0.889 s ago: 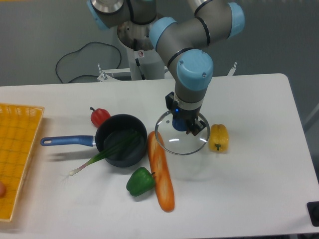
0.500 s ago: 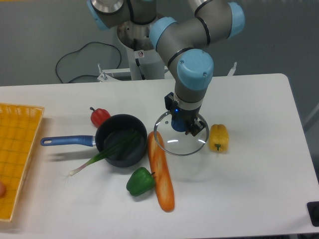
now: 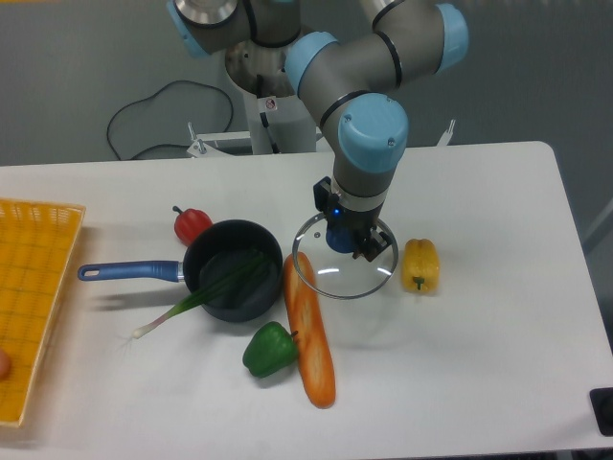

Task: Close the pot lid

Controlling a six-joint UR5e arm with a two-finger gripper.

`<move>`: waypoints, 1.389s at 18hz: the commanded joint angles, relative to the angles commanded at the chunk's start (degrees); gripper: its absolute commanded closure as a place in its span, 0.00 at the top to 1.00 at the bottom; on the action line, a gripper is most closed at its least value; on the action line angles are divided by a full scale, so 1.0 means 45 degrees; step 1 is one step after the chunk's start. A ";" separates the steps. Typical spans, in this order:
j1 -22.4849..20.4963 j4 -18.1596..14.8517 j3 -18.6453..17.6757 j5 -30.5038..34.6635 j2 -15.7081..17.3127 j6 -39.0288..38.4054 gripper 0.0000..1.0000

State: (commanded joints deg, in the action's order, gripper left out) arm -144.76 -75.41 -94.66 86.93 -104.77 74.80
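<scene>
The pot (image 3: pixel 233 268) is a small dark saucepan with a long blue handle (image 3: pixel 129 271) pointing left; it stands open at the table's centre-left with a green onion (image 3: pixel 196 300) lying across its rim. The pot lid (image 3: pixel 345 271), a clear glass disc with a metal rim, hangs above the table to the right of the pot, over the top end of the baguette. My gripper (image 3: pixel 345 238) is shut on the lid's blue knob from above. The knob is visible between the fingers.
A baguette (image 3: pixel 308 329) lies just right of the pot, a green pepper (image 3: pixel 269 349) at its front, a red pepper (image 3: pixel 192 224) behind it. A yellow pepper (image 3: pixel 420 264) sits right of the lid. A yellow basket (image 3: pixel 34 297) is at the far left edge.
The gripper and the held lid have shifted slightly to the left, toward the pot. Everything else stays put.
</scene>
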 joint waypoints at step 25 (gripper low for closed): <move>0.0253 0.0098 -0.0918 -0.3047 0.0937 -0.3594 0.44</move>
State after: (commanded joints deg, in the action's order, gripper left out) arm -143.62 -74.97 -98.79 73.21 -100.55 58.62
